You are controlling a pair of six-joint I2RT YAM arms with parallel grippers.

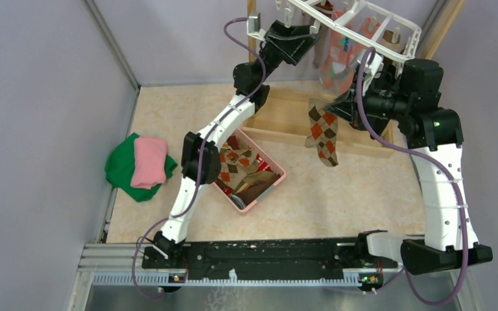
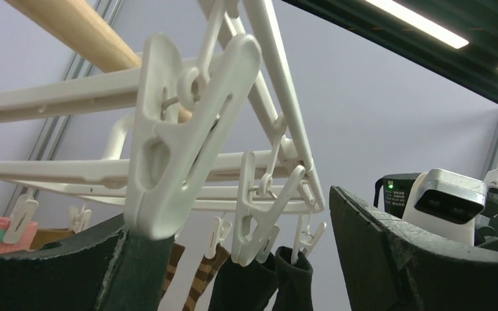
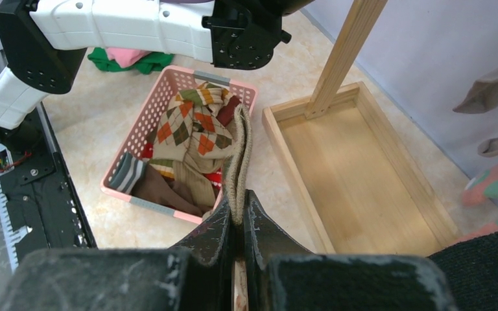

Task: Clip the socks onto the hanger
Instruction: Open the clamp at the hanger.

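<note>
I am watching the right gripper (image 1: 334, 107) pinching the brown-and-orange argyle knit sock (image 1: 322, 133) by its top edge. In the right wrist view its jaws are pressing together on the fabric, and the sock is dangling below them, free of the worktop. It is hanging near the light wooden tray-shaped stand base (image 1: 282, 116), which is sitting at the worktop's far edge.

The white plastic grid-frame hanger (image 1: 363, 40) is hanging over the far right corner, with several socks already dangling from its clips. I am holding the left gripper (image 1: 293, 40) up at the hanger's left end, jaws standing wide. In the left wrist view a large white plastic clip (image 2: 181, 129) is hanging between the fingers (image 2: 415, 259), its lower end just against one finger and well apart from the other.

The pink plastic slatted basket (image 1: 264, 194) is sitting near the middle of the worktop, holding more loose socks (image 1: 237, 165). The green and pink folded cloths (image 1: 139, 165) are lying at the left edge.
</note>
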